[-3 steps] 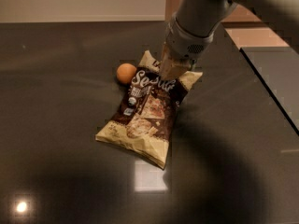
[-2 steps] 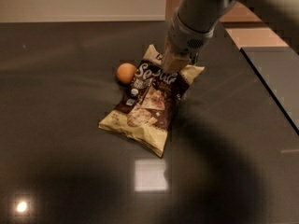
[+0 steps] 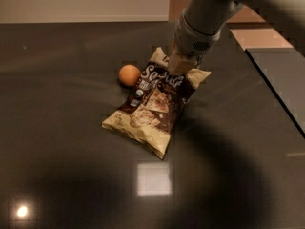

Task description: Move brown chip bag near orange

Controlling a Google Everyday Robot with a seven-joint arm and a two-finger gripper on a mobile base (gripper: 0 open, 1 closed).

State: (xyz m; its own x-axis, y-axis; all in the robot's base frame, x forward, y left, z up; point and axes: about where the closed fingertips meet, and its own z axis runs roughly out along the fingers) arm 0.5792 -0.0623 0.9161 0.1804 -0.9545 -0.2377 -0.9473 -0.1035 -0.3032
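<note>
The brown chip bag (image 3: 155, 101) lies flat on the dark table (image 3: 62, 142), dark brown in the middle with cream-tan edges and white lettering. The orange (image 3: 129, 75) sits just left of the bag's upper part, close to its edge. My gripper (image 3: 181, 65) hangs from the grey arm at the bag's top end, right over its upper edge. The gripper hides the middle of the bag's top edge.
The table's right edge (image 3: 271, 87) runs diagonally at the right, with a lighter floor beyond it. A wall stands at the back. Bright light reflections (image 3: 153, 179) show on the tabletop near the front.
The arm and gripper have moved slightly at the bag's top end. The bag has shifted a little and its upper part lies slightly farther from the orange.
</note>
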